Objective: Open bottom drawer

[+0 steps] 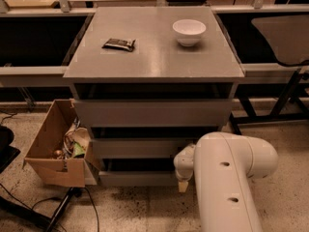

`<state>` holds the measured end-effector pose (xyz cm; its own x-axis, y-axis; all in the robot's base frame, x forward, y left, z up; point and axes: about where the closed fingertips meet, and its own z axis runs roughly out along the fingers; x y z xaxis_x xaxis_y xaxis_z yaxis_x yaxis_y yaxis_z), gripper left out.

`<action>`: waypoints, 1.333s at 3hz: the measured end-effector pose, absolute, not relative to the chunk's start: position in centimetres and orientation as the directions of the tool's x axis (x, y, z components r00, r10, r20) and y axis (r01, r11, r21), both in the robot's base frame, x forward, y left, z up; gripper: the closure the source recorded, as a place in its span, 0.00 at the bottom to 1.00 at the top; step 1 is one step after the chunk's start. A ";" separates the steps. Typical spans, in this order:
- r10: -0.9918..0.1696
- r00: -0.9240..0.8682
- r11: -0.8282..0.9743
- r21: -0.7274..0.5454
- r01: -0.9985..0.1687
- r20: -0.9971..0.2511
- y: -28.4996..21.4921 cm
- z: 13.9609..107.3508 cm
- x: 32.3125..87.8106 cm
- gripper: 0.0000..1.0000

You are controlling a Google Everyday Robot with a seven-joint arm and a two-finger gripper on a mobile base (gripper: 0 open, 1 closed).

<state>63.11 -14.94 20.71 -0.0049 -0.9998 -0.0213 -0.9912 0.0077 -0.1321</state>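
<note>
The bottom drawer point(137, 179) is the slim grey handleless front at the foot of the cabinet, just above the floor. A dark gap shows above it. My gripper point(183, 178) is at the drawer's right end, low by the floor, mostly hidden behind my white arm point(231, 178). The mid-sized drawer front point(140, 148) and the tall top drawer front point(152, 112) sit above it.
A white bowl point(189, 31) and a dark packet point(119, 44) lie on the cabinet top point(154, 62). An open cardboard box point(53, 163) with rubbish stands left of the cabinet. Cables and a stand base lie on the floor at the lower left. Tables flank both sides.
</note>
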 end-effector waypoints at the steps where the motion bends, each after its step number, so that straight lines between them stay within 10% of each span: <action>1: -1.000 -0.005 0.008 -0.132 -0.991 -0.021 -14.9 20.7 63.1 0.08; 4: -0.999 -0.008 0.014 -0.166 -0.986 -0.038 -13.9 19.0 64.3 0.00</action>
